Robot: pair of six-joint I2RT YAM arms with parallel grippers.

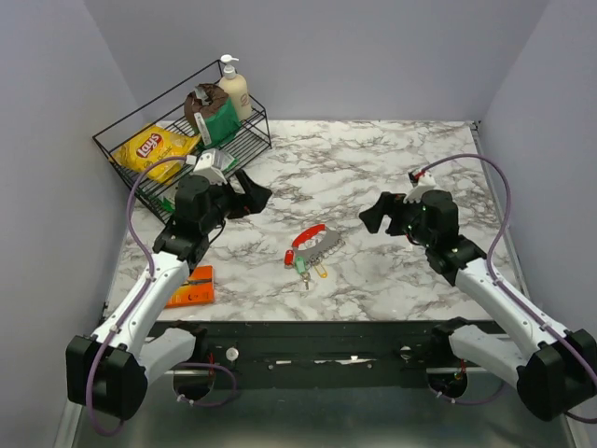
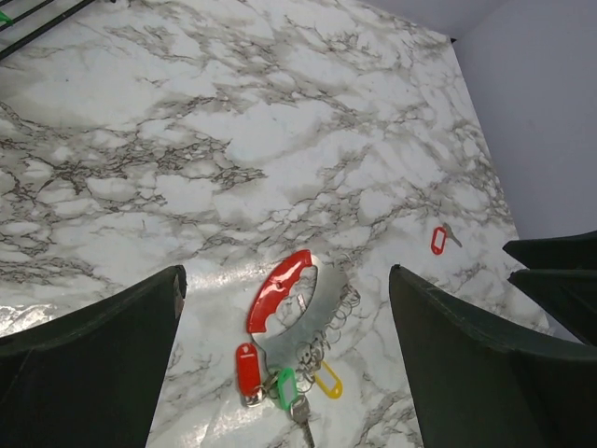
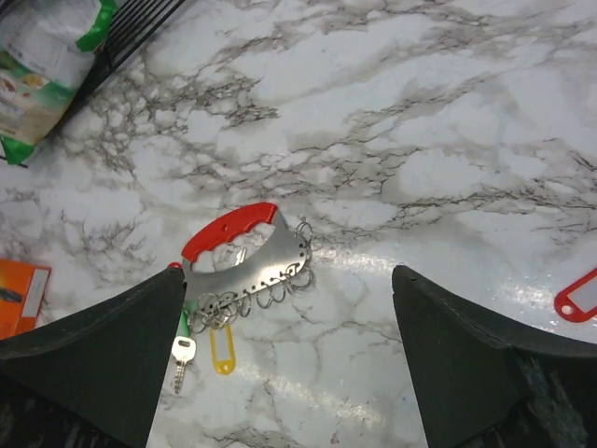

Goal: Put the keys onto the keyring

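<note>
the left hand (image 1: 250,192) and right hand (image 1: 378,214) hang released. the keyring (image 1: 317,241) lies near the front edge of the table (image 1: 373,159), keys (image 1: 308,269) bunched against it. 1 stray red-tagged key (image 2: 438,240) lies flat, so a pinch may slip off.

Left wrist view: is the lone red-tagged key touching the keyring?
No, the lone red-tagged key lies by itself, well off to the right of the keyring.
</note>
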